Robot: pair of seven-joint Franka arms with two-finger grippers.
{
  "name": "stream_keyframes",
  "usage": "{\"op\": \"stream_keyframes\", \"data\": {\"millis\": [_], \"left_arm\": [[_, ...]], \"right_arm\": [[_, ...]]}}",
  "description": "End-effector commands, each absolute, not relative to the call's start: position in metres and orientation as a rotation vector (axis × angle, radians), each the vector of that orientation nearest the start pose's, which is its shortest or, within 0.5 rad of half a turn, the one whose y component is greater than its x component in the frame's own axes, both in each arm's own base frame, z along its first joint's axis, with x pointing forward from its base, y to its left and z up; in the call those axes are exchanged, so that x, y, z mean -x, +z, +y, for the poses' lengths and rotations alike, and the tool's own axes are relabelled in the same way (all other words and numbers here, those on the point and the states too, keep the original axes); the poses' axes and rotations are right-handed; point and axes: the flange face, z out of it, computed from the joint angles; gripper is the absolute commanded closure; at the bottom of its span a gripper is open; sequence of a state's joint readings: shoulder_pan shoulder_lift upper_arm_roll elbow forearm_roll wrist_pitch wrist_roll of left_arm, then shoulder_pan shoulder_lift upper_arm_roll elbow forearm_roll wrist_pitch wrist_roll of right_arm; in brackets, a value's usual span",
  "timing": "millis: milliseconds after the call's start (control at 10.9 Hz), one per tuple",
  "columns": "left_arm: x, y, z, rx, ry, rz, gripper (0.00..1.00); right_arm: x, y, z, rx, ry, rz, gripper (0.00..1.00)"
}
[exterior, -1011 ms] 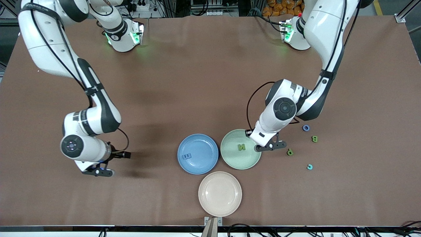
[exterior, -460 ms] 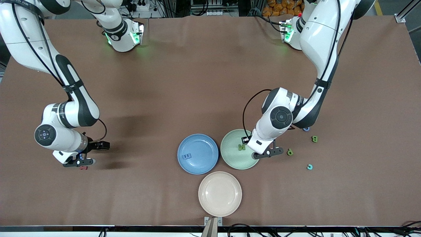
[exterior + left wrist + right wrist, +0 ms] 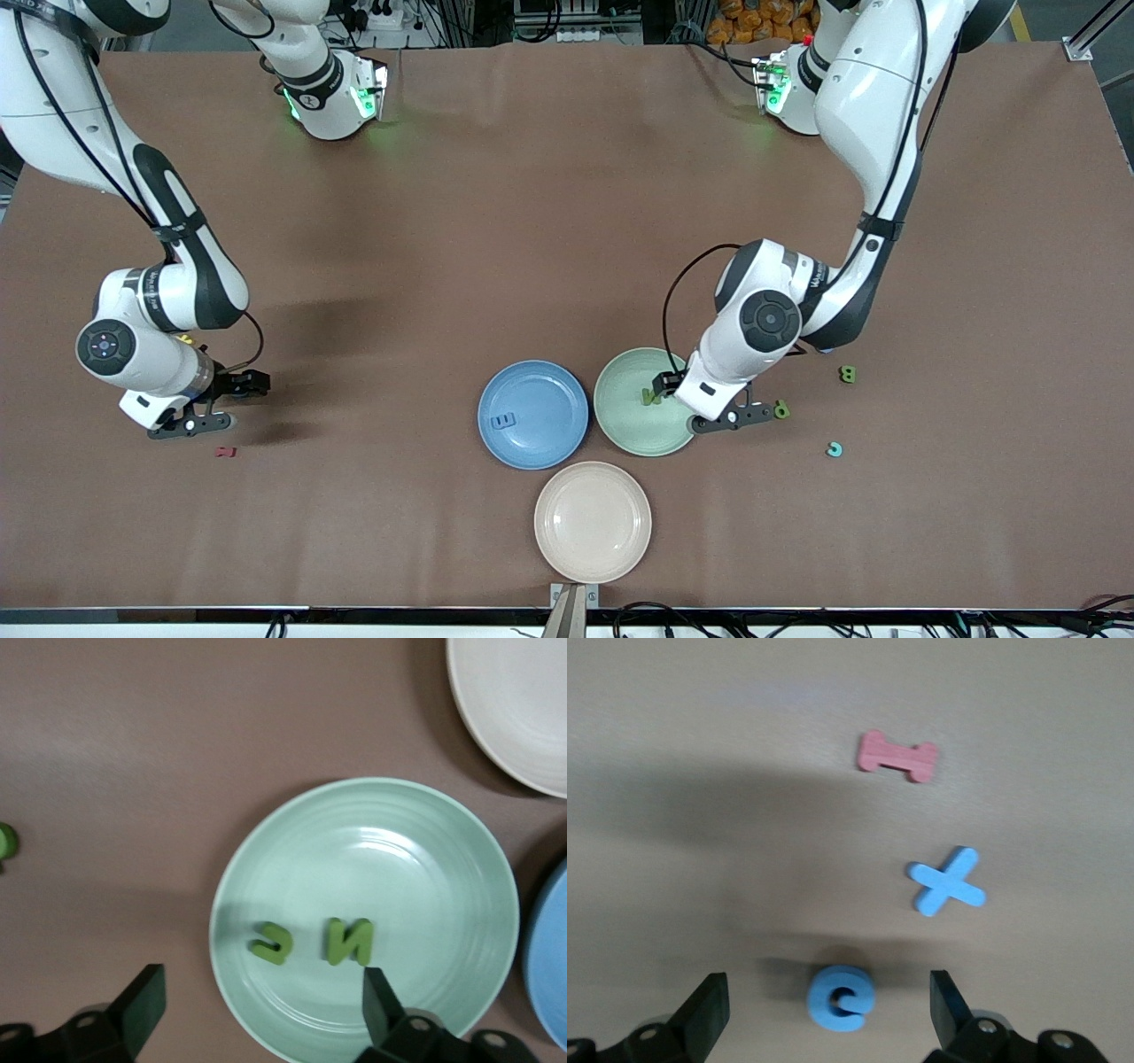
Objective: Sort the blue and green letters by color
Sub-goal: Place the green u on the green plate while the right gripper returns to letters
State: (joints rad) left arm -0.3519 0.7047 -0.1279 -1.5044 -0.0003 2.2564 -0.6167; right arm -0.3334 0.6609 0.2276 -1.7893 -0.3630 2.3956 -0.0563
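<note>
Front view: brown cloth-covered table (image 3: 532, 221) fills the frame, cable clutter and rack gear along the edge by the arm bases. Three plates sit together near the front camera's edge: blue plate (image 3: 532, 414) with a blue letter (image 3: 502, 421) in it, green plate (image 3: 647, 414) just beside it toward the left arm's end, cream plate (image 3: 593, 522) nearest the camera. Left gripper (image 3: 719, 420) over the green plate's rim, fingers apart, nothing held; left wrist view shows two green letters in that plate, an N (image 3: 347, 941) and a curled one (image 3: 270, 942). On the cloth toward the left arm's end: green letter (image 3: 780, 409), green B (image 3: 847, 374), teal letter (image 3: 834, 449). Right gripper (image 3: 190, 421) over a blue letter on the cloth at the right arm's end, fingers spread, empty. Right wrist view shows a blue round letter (image 3: 840, 997), blue X (image 3: 947, 881) and a dark red letter (image 3: 225, 452) on the cloth.
</note>
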Motion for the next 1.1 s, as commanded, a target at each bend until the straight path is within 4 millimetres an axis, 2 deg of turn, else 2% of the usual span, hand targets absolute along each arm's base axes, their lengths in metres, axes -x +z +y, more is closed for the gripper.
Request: {"op": "stream_keyframes", "data": {"millis": [0,368,552,1011], "left_arm": [[-0.651,0.268,-0.273,3.218,0.014,-0.217,0.00],[-0.664,0.242,-0.216,3.159,0.050,-0.293,0.00],[-0.670,0.230,-0.191,3.137,0.065,-0.330,0.00],[-0.675,0.208,-0.161,3.106,0.090,-0.376,0.00]], "right_arm": [[-0.635,0.183,-0.104,3.223,0.041,-0.289,0.00],[-0.621,0.170,-0.103,3.197,0.043,-0.253,0.00],[-0.620,0.170,-0.102,3.175,0.035,-0.220,0.00],[-0.622,0.176,-0.102,3.140,0.012,-0.164,0.00]]}}
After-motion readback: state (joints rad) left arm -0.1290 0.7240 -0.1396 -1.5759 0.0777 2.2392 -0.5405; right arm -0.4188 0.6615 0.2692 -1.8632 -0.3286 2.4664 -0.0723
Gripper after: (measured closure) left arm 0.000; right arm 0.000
